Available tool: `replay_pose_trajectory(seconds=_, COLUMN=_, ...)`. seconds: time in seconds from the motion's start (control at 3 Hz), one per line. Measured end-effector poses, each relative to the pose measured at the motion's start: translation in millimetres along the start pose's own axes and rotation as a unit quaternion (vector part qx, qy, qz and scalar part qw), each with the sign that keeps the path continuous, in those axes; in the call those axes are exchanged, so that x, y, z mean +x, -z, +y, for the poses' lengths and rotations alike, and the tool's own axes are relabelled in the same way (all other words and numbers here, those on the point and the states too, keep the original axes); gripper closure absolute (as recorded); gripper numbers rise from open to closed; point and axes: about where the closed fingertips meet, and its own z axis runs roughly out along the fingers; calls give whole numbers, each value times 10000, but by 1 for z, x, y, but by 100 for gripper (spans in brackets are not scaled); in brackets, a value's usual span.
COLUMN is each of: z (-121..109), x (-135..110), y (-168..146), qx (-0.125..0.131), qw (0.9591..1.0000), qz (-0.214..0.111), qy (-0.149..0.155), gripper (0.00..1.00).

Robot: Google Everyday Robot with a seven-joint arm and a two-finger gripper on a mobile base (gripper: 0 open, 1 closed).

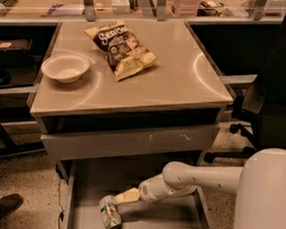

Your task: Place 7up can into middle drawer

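The 7up can (110,213), green and silver, lies on its side on the floor of the middle drawer (173,221), toward the front left. The drawer is pulled out below the table. My gripper (122,197) reaches down into the drawer from the right on a white arm (197,178). Its tan tip sits at the can's upper end, touching it or just beside it. I cannot tell whether it still holds the can.
A closed grey drawer front (131,141) with white scratch marks hangs above the open drawer. On the tabletop (184,80) lie a brown-and-yellow chip bag (122,48) and a white bowl (65,67). A black office chair (270,95) stands at right.
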Motion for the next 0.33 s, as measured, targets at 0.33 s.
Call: replay_pose_trajectory(seconds=0.33, z=0, x=0, y=0, qx=0, qw=10000, qz=0, qy=0, gripper=0)
